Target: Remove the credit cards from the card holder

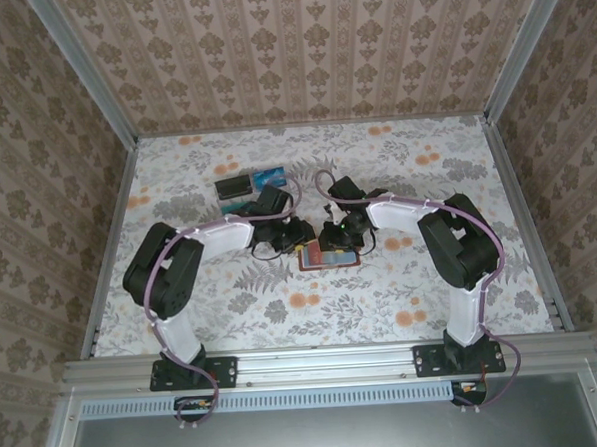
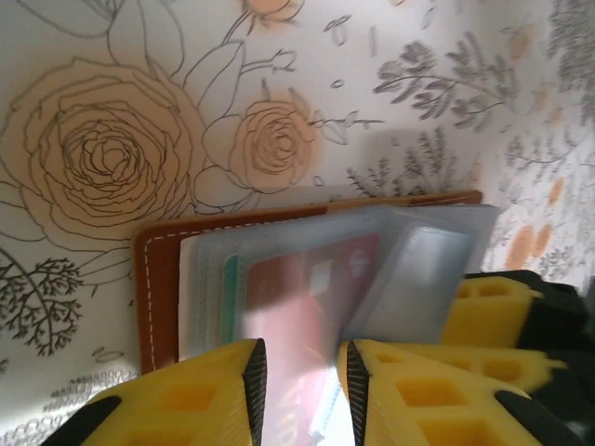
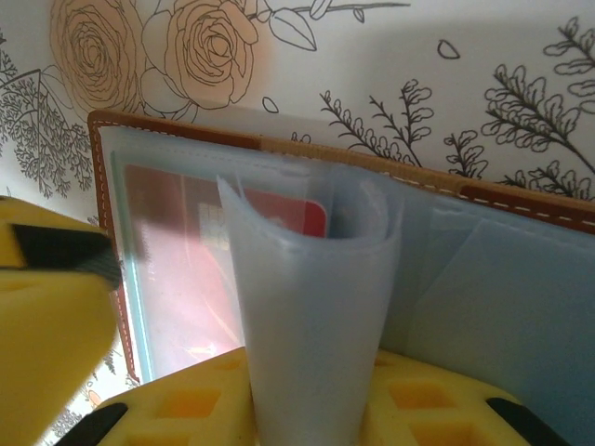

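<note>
Fingers (image 2: 186,400), left gripper (image 2: 300,358): yellow, black-padded, drawn close either side of a clear sleeve carrying a red credit card (image 2: 307,279). Whether the pads actually press on it cannot be told.

Fingers (image 3: 437,400), right gripper (image 3: 311,376): clenched on a curled clear leaf of the card holder (image 1: 328,259). The leaf rises from between the pads and fills the gap.

Card holder: brown leather with white stitching, lying open and flat on the floral table (image 1: 431,277). In the top view it sits near the table's middle, slightly toward 6 o'clock. The left gripper meets it from about 10 o'clock, the right gripper from about 12 o'clock.

Credit cards: the red card lies inside its sleeve within the holder. In the right wrist view it sits at 9 o'clock of the gripped leaf. In the left wrist view a teal card edge (image 2: 230,297) shows at its 9 o'clock side.

Clear tray (image 1: 251,183): at 10 o'clock from the card holder, apart from it. It holds a dark rectangle and a blue one, both too small to identify.
</note>
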